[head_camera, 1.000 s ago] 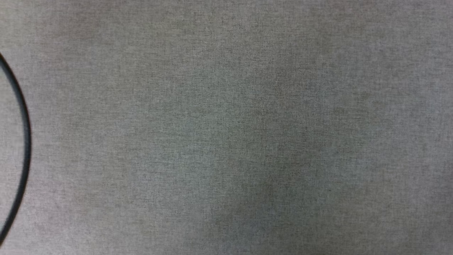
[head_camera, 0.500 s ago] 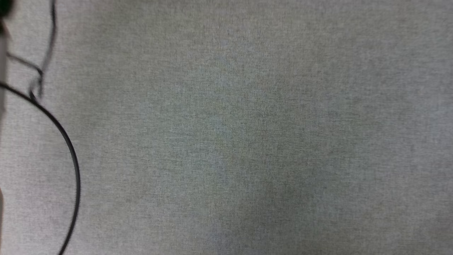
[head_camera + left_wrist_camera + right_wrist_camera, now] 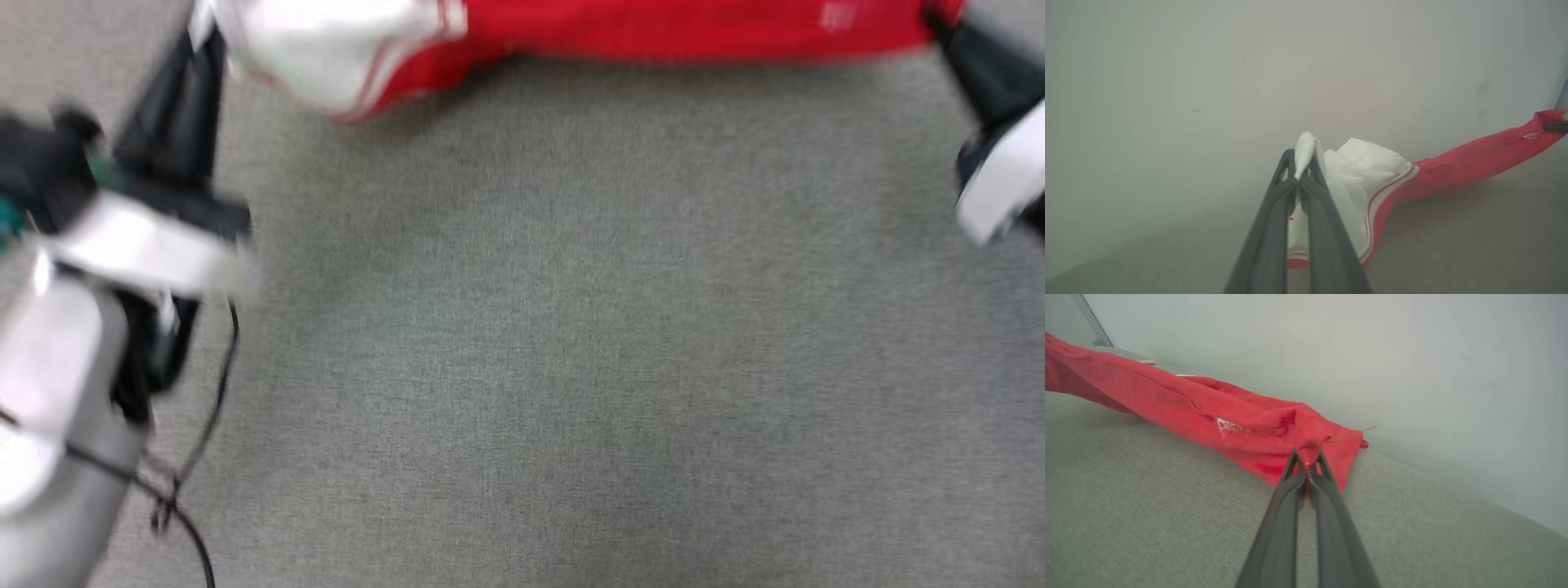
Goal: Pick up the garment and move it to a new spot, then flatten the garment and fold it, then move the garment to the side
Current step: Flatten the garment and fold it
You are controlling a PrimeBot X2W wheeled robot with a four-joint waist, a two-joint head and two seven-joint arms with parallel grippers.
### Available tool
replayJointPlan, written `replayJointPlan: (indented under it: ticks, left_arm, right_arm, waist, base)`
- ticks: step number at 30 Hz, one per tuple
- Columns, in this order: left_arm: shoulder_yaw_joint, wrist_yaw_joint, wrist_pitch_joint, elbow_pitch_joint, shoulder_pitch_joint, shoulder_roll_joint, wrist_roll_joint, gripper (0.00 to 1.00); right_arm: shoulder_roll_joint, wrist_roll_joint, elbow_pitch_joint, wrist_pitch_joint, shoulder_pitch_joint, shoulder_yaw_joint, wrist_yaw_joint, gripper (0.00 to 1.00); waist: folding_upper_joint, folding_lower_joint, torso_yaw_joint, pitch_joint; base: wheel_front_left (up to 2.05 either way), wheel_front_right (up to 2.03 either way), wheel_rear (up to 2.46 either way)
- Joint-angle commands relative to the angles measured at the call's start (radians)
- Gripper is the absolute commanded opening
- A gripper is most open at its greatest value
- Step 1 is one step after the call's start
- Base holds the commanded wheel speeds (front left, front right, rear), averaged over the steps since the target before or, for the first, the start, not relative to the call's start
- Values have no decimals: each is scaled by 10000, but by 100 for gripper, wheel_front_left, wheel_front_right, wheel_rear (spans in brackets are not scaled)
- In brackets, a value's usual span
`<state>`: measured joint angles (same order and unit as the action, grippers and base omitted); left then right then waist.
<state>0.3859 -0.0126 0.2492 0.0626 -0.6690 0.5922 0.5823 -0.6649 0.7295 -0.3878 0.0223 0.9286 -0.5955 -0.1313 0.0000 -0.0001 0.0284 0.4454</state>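
Observation:
The garment (image 3: 669,28), red with a white sleeve, is stretched in a long band across the top of the head view, just above the grey surface. My left gripper (image 3: 204,33) at the upper left is shut on the white sleeve end. In the left wrist view the left gripper (image 3: 1299,163) pinches a fold of white cloth, and the garment (image 3: 1453,171) trails away to the right. My right gripper (image 3: 939,24) at the upper right is shut on the red end. The right wrist view shows the right gripper (image 3: 1306,457) clamped on the garment (image 3: 1188,404).
A grey woven surface (image 3: 571,327) lies below the garment. A thin black cable (image 3: 196,457) loops by my left forearm at the lower left. A pale wall (image 3: 1412,355) rises behind the surface in both wrist views.
My arms have moved down and across: the cable slid across the left edge, and now both arms and the stretched garment have come into the picture, which is blurred.

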Motion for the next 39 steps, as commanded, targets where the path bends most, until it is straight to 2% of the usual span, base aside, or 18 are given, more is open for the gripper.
replayJointPlan:
  ticks: [1,8,20,29,39]
  left_arm:
    - [22,-100,9,-120,338,27,87,0]
    - [163,-744,-38,-1071,3069,151,462,0]
    - [557,-1214,-60,-1248,6532,-88,1459,0]
    - [963,-1373,-175,-1054,8358,-337,2129,0]
    - [1413,-875,-744,-751,9628,-407,3114,0]
  right_arm:
    - [-39,4,68,58,-302,15,11,0]
    - [33,-38,516,332,-2543,370,11,0]
    - [255,-194,1192,697,-5911,1314,13,0]
    - [583,-371,1665,1088,-8105,2218,11,0]
    - [879,-713,2379,1525,-10221,3203,13,0]
  waist:
    - [0,1,-61,-359]
    - [0,1,-23,-1301]
    - [0,1,-16,-2773]
    - [0,1,-57,-3708]
    - [0,1,-74,-4261]
  base:
    - [0,0,0]
    - [0,0,0]
    - [0,0,0]
    - [0,0,0]
    - [0,0,0]
